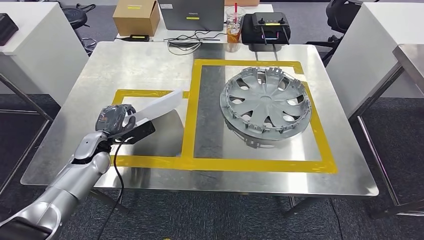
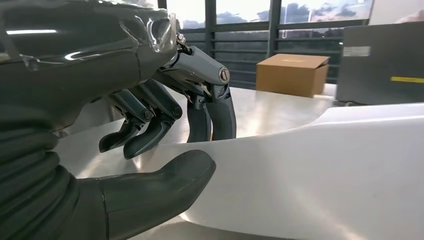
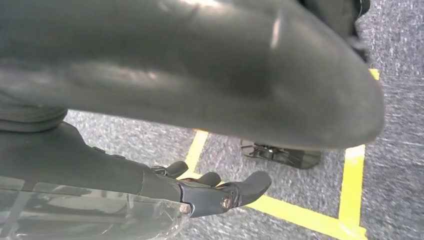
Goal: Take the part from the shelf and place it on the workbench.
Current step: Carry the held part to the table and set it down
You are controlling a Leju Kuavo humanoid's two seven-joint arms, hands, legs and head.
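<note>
A pale, curved white part (image 1: 159, 106) is resting in my left hand (image 1: 116, 119), left of centre in the head view, angling up toward the frame's middle over the smaller yellow-taped box (image 1: 150, 161) on the steel surface (image 1: 145, 65). In the left wrist view my thumb (image 2: 165, 175) is pressing on its near face while my dark fingers (image 2: 210, 117) are curling over its far edge, so I am holding it by one end. I am judging it a thin moulded panel: light, fairly stiff but able to flex along its length, smooth enough to slip, and best taken at the narrow end where thumb and fingers can oppose each other. Whether its lower edge is touching the surface, I cannot tell. To the right of centre a silver wheel cover (image 1: 265, 102) is lying inside the larger taped rectangle (image 1: 327, 150), well apart from my part. My right hand (image 3: 215, 192) is hanging over grey carpet (image 3: 400, 100) crossed by yellow floor lines (image 3: 352, 180), fingers apart and holding nothing. Along the top of the head view, a cardboard box (image 1: 136, 16), a laptop (image 1: 192, 15), an iced drink (image 1: 234, 27) and a black controller (image 1: 266, 26) are crowding a white desk (image 1: 165, 34) behind.
</note>
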